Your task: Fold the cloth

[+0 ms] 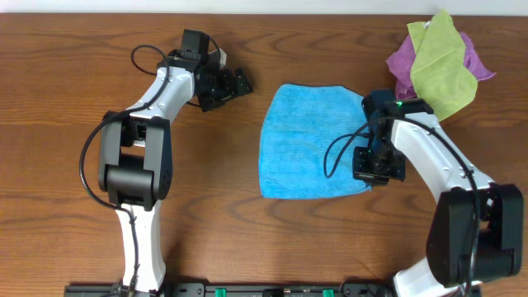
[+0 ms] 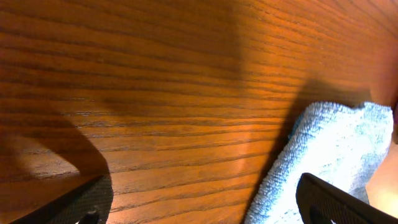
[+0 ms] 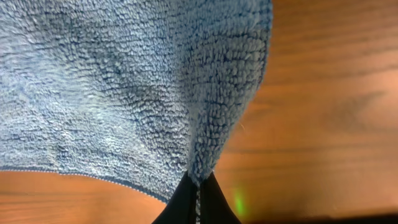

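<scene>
The sky-blue cloth [image 1: 309, 140] lies mostly flat in the middle of the wooden table. My right gripper [image 1: 378, 172] is at the cloth's near right corner and is shut on it; the right wrist view shows the two dark fingertips [image 3: 198, 190] pinching a raised ridge of the cloth [image 3: 124, 87]. My left gripper [image 1: 239, 85] is open and empty, off the cloth's far left corner. In the left wrist view its fingers [image 2: 199, 202] stand wide apart over bare wood, with the cloth's edge [image 2: 336, 149] at the right.
A yellow-green cloth [image 1: 441, 62] lies on a purple cloth [image 1: 404, 64] at the table's far right corner. Bare wooden table [image 1: 66, 99] spreads to the left and along the near edge.
</scene>
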Available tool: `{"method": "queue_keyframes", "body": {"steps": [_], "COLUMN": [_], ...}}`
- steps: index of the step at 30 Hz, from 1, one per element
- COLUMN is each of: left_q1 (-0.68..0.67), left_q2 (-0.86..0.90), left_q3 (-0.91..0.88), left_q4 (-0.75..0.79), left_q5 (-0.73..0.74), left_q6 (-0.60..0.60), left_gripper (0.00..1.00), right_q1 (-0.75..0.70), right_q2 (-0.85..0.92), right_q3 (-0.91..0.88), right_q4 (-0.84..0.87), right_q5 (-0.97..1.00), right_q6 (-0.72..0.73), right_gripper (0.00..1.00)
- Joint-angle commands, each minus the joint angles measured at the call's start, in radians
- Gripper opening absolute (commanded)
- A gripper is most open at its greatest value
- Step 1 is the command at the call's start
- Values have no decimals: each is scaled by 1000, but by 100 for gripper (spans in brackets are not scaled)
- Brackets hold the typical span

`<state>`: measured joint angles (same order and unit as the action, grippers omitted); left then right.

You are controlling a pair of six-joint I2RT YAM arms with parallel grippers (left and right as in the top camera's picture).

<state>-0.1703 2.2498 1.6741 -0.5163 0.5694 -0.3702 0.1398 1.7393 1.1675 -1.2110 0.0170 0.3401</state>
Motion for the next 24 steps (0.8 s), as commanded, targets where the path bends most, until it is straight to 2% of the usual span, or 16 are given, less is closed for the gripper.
{"method": "queue_keyframes", "body": {"steps": [1,6,7,8,9,11,12,16,19,24], "left_q1": [5,5,5,5,5,5,5,5,2,-38], "left_q2": [-5,-5,-5,-5,-5,-5,-5,-5,-5,-5], "left_q3": [12,12,12,12,12,12,12,12,12,12], "left_q4": [1,1,1,1,1,1,1,19,58,101], "left_q5": [12,27,27,29,34,34,35,79,140,146], "left_q6": [-12,-12,-12,-12,-12,-12,-12,-12,-29,-110], "left_gripper": [95,96,95,95,95,96,95,95,96,95], "right_q1": [3,3,3,3,3,4,4,4,4,4], "right_q2": [-6,-6,-6,-6,-6,-6,-6,-10,-27,-47], "right_q3": [-4,-4,-4,-4,-4,-4,-4,-3,-3,10], "right_q4": [-30,-91,-91,-92,-91,-92,-92,-81,-31,63], "right_q5": [67,117,117,117,113,109,109,108,109,83], "right_q6": [53,101,101,101,101,101,101,101,101,88], "right_gripper": [1,1,5,19,45,74,85,91,91,89]}}
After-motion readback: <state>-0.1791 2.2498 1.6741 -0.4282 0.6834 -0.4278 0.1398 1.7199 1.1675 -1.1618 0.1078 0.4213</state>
